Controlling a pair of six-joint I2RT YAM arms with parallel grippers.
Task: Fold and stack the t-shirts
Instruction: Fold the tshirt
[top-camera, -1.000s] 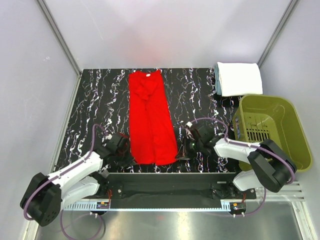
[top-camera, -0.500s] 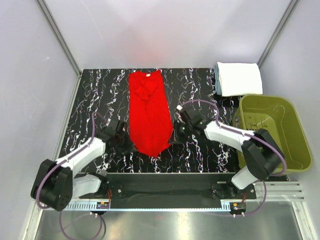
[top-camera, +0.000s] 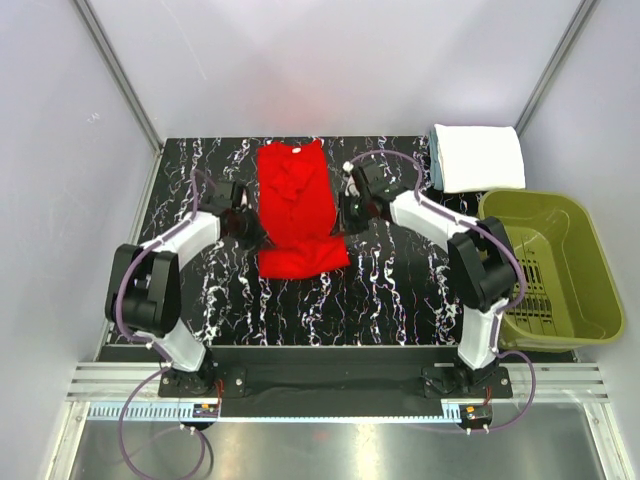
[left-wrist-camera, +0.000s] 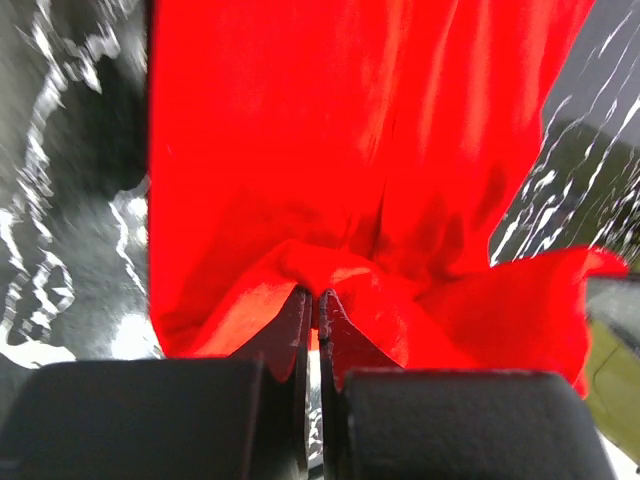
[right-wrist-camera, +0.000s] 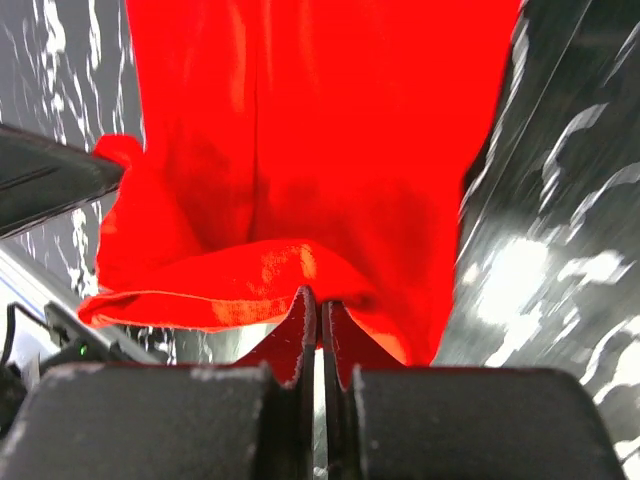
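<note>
I have the red t-shirt (top-camera: 298, 205) lying lengthwise in the middle of the dark marbled tabletop (top-camera: 400, 290), its collar end toward the far edge. Its near part is doubled up over the rest, so the cloth ends in a rounded fold on my side.

The left gripper (top-camera: 245, 222) sits at the shirt's left edge and the right gripper (top-camera: 347, 210) at its right edge, roughly level with each other and both partway up the garment. In the left wrist view the jaws are pressed together with a bunched ridge of red cloth pinched at their tips, so that gripper is clamped on the shirt. The right wrist view shows the same thing: jaws closed tight on a raised lip of the red fabric, with the flat body of the shirt stretching away beyond it. The opposite gripper shows as a dark shape at the edge of each wrist view.

A white t-shirt (top-camera: 480, 158), folded into a neat rectangle, rests at the far right corner of the tabletop, well apart from the red one. A strip of pale blue cloth (top-camera: 435, 165) shows along its left side; I cannot tell whether it lies underneath. The olive-green basket (top-camera: 530, 196) stands just beside that stack, on the right
</note>
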